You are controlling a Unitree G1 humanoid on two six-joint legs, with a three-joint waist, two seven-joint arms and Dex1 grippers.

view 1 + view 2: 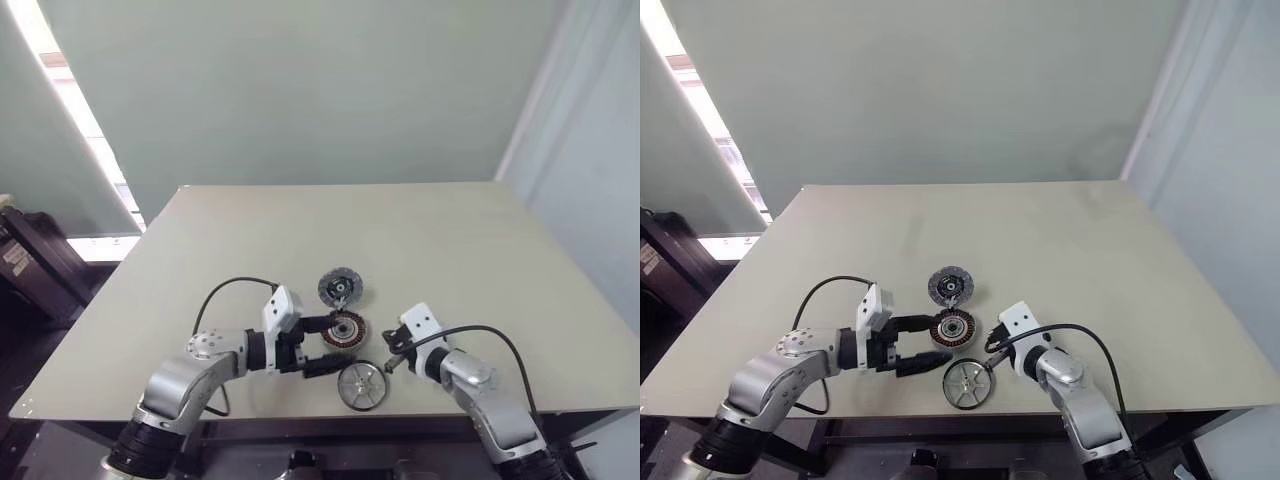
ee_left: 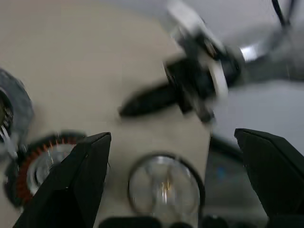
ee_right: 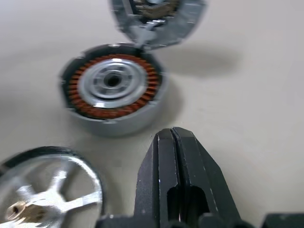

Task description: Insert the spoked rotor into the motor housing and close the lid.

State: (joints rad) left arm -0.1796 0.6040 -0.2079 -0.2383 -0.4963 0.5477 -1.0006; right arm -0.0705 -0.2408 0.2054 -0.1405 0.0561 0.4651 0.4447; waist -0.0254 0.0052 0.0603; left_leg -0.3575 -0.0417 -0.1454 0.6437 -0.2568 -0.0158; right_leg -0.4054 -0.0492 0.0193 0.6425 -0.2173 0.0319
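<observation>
2 grippers flank the spoked rotor [image 1: 360, 385], lying flat at the surface's [image 1: 450, 250] near edge just before the motor housing [image 1: 344, 330]: left gripper [image 1: 325, 342], fingers spread empty, looks nearer; right gripper [image 1: 389, 363] is pinched closed.

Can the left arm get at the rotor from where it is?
Probably yes. The left end effector is open beside the housing; the rotor lies flat just ahead, nothing between. The shut right end effector sits close.

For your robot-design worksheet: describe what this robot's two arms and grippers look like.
Both arms are silver-grey metal with black joints. Each wrist carries a white block and a looping black cable. The left gripper and right gripper each have two black, tapered fingers.
</observation>
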